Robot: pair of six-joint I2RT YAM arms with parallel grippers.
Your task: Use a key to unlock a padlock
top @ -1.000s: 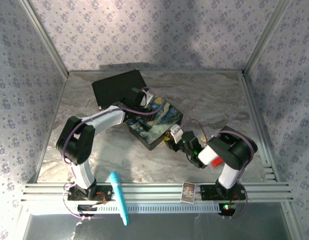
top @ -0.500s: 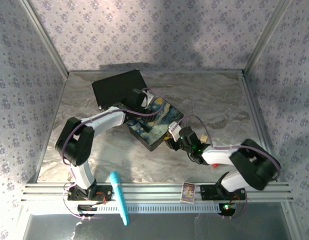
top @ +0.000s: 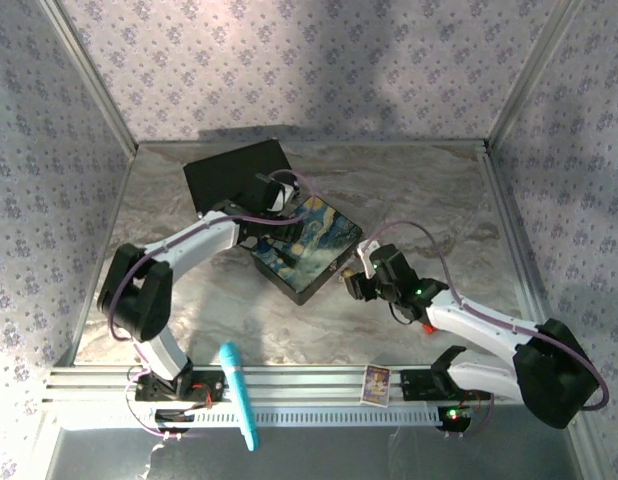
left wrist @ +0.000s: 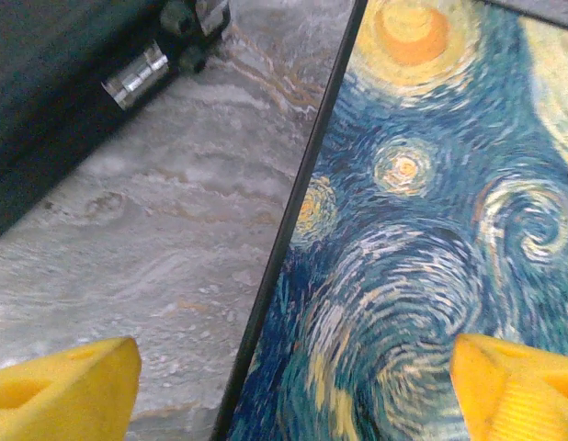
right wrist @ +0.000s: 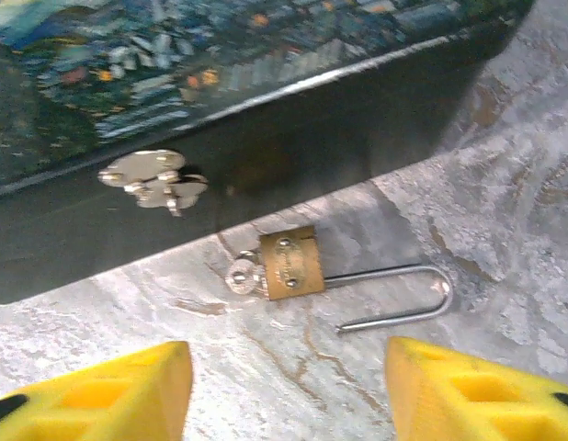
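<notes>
- My right jaws stand wide apart and empty, yellow fingertips (right wrist: 91, 390) on either side of the gap, above the bench (right wrist: 505, 230).
- The padlock (right wrist: 289, 264) lies flat on the bench just ahead of that gap, roughly centred between the tips and touched by neither.
- Its shackle (right wrist: 422, 292) points toward the right-hand tip with one leg free of the body, so I judge the lock already open.
- The key (right wrist: 240, 276) shows as a small silver round at the body's other end. It looks seated in the lock, though I cannot be sure.
- Beyond the padlock stands the box (right wrist: 293, 119) wall with a bare hasp (right wrist: 151, 179).
- My left jaws are spread too, holding nothing. One fingertip (left wrist: 63, 386) is over bench, the other over the painted lid. I cannot tell whether they press on it.
- The unlocking step seems done. Next I should back the right jaws away without nudging the lock. If the key must come out, that calls for a fine, centred pinch on its tiny head.
</notes>
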